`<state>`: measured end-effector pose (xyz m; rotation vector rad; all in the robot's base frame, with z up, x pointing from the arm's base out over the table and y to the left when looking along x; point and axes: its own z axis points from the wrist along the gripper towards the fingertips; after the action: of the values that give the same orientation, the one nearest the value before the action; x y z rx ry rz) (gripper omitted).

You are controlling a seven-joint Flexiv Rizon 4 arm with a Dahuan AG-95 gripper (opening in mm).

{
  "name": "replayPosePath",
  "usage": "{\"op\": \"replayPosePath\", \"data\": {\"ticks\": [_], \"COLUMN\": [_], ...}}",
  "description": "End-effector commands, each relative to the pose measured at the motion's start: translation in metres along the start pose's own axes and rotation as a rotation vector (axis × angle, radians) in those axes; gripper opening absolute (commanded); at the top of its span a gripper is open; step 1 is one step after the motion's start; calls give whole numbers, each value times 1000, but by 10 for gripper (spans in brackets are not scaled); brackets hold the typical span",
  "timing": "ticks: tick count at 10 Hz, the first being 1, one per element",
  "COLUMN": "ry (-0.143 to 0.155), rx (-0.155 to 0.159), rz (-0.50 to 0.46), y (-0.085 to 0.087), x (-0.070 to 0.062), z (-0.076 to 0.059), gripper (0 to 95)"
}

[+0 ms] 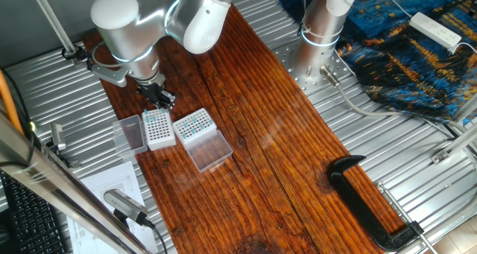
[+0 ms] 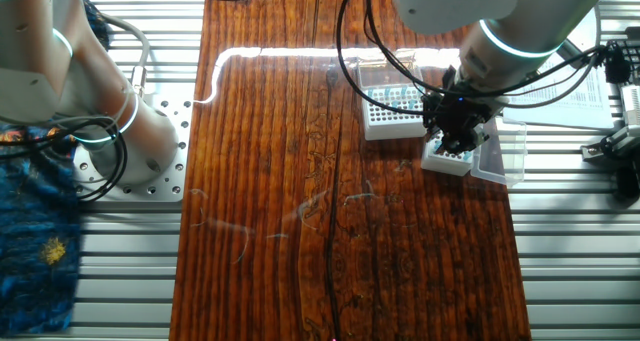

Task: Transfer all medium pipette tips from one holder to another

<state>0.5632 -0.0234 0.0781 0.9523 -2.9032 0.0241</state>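
Observation:
The opaque white-sided holder (image 1: pixel 159 129) stands on the wooden table with its smoky lid (image 1: pixel 130 135) open to its left. The second white-sided holder (image 1: pixel 194 125) stands right beside it, its flat clear lid (image 1: pixel 210 151) folded open toward the front. Small teal tips (image 1: pixel 195 122) show as dots in the second holder's grid, and also in the other fixed view (image 2: pixel 395 97). Dark dots fill the first holder's grid; their colour is unclear. My gripper (image 1: pixel 162 98) hangs just above the far edge of the first holder (image 2: pixel 446 161). Its black fingers (image 2: pixel 455 131) are close together; anything held is too small to see.
A black C-clamp (image 1: pixel 369 202) lies at the table's front right corner. The second arm's base (image 1: pixel 320 30) stands at the back right beside a blue patterned cloth (image 1: pixel 414 53). Papers and a grey tool (image 1: pixel 123 203) lie off the table's left side.

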Motion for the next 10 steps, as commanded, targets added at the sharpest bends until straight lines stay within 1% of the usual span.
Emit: {"op": "replayPosePath", "data": {"ticks": [1, 2, 8, 10], "ry": [-1, -2, -4, 6], "rx": [0, 1, 2, 1], "rz": [2, 7, 16, 16], "y": [0, 0, -1, -1], "x": [0, 0, -2, -5], "z": [0, 0, -1, -9], "gripper": [190, 0, 0, 0]}}
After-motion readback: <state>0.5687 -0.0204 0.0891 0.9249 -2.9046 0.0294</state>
